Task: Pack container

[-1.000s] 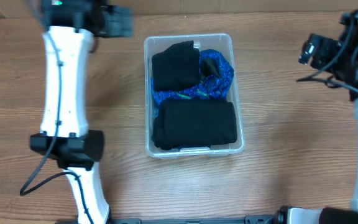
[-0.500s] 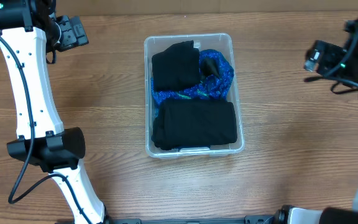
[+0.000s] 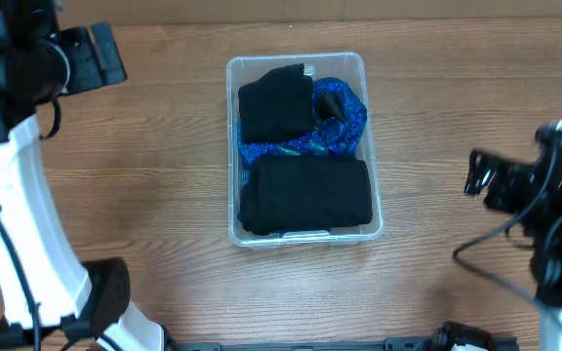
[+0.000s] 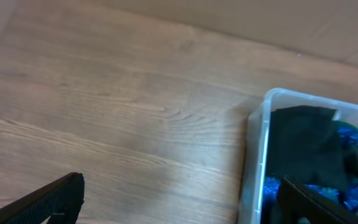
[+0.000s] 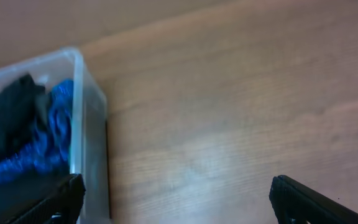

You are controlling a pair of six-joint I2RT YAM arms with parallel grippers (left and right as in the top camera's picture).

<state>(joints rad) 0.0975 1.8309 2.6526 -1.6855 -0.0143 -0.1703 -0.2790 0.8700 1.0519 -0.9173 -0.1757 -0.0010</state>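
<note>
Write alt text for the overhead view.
A clear plastic rectangular container on a wooden table holds a small folded black cloth at the far end, a larger folded black cloth at the near end and crumpled blue patterned fabric between. The left claw and right claw hover clear of it.

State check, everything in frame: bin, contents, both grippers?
container: upright, no lid, nearly full
larger black cloth: folded, inside container
smaller black cloth: folded, inside container, overlapping blue fabric
blue fabric: bunched, inside container, partly covered
left gripper: open, empty, clear of container
right gripper: open, empty, clear of container
</note>
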